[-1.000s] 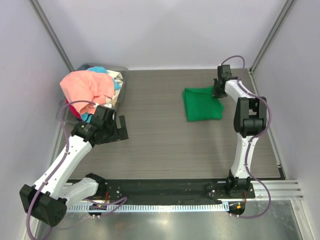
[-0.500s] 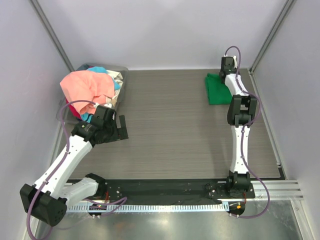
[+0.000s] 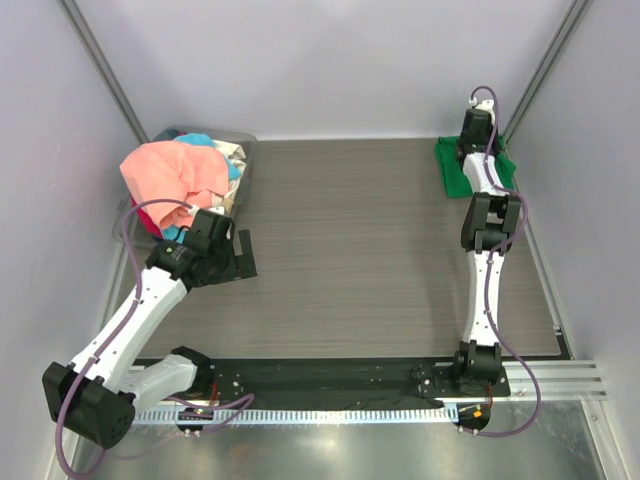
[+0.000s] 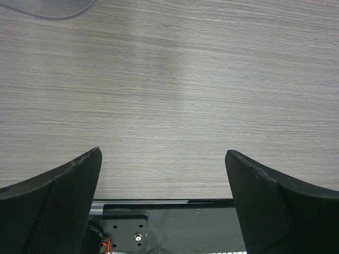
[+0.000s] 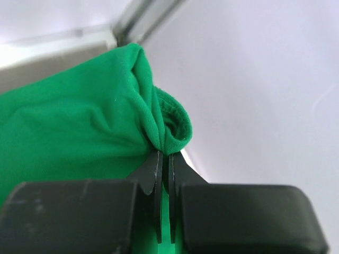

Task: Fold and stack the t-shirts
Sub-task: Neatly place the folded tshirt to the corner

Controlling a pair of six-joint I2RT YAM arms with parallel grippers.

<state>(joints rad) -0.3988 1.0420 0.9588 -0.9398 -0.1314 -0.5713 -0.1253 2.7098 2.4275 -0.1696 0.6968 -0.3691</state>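
Observation:
The folded bright green t-shirt (image 3: pixel 452 164) lies at the far right corner of the table, partly under my right arm. My right gripper (image 3: pixel 478 122) is shut on its bunched edge; in the right wrist view the green cloth (image 5: pixel 79 127) is pinched between the closed fingers (image 5: pixel 165 159). A salmon-pink t-shirt (image 3: pixel 170 172) is heaped over light blue, cream and red ones at the far left. My left gripper (image 3: pixel 243 256) is open and empty over bare table, right of that heap; its fingertips (image 4: pixel 79 174) stand wide apart.
A grey translucent plastic bin (image 3: pixel 243 150) holds the heap of shirts at the far left. Pale walls and slanted metal posts (image 3: pixel 545 62) close in the back and sides. The black base rail (image 4: pixel 159 227) runs along the near edge.
My right gripper has dragged the green t-shirt from the table's middle right to the far right corner. The left arm has not moved.

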